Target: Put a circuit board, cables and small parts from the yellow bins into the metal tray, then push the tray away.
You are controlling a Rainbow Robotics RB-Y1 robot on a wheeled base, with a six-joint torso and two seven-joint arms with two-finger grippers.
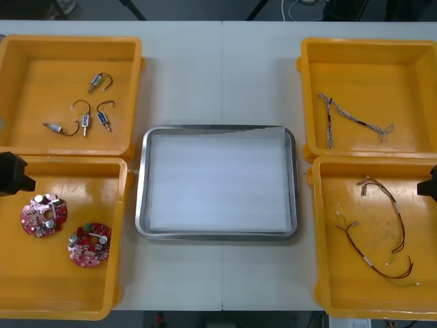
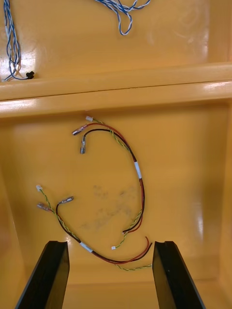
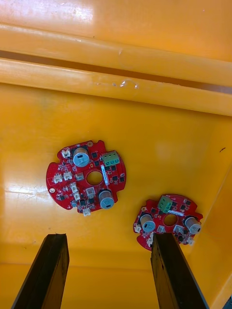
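Observation:
Two round red circuit boards [image 1: 44, 215] [image 1: 89, 244] lie in the near left yellow bin [image 1: 68, 287]. My left gripper [image 3: 108, 239] hovers open above them; one board [image 3: 86, 176] lies ahead of the gap and the other [image 3: 169, 220] just beyond one fingertip. Red and yellow cables [image 1: 382, 232] lie in the near right bin [image 1: 355, 294]. My right gripper [image 2: 110, 245] is open over them, with a cable loop [image 2: 140, 183] ahead of the fingers. The metal tray [image 1: 140, 205] sits mid-table, white inside, holding nothing.
The far left bin [image 1: 41, 82] holds several small metal parts [image 1: 89, 113]. The far right bin [image 1: 382, 68] holds a twisted blue and white cable [image 1: 355, 121]. The left arm [image 1: 12, 174] and right arm [image 1: 429, 183] show at the table's side edges.

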